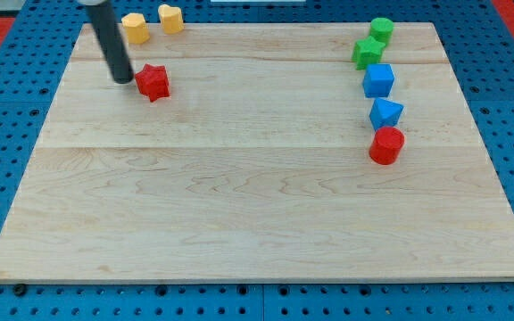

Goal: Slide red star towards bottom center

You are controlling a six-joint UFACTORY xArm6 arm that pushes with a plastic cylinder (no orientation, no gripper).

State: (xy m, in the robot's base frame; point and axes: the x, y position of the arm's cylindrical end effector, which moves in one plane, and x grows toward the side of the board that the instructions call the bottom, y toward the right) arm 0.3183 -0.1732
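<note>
The red star (153, 82) lies on the wooden board (257, 196) near the view's top left. My tip (123, 79) stands on the board just to the left of the red star, close to it or touching it; the dark rod leans up toward the view's top left.
Two yellow blocks (135, 27) (170, 17) sit at the top edge above the star. At the right stand a green cylinder (381, 29), a green star (368, 52), a blue cube (378, 80), a blue triangular block (385, 113) and a red cylinder (386, 145).
</note>
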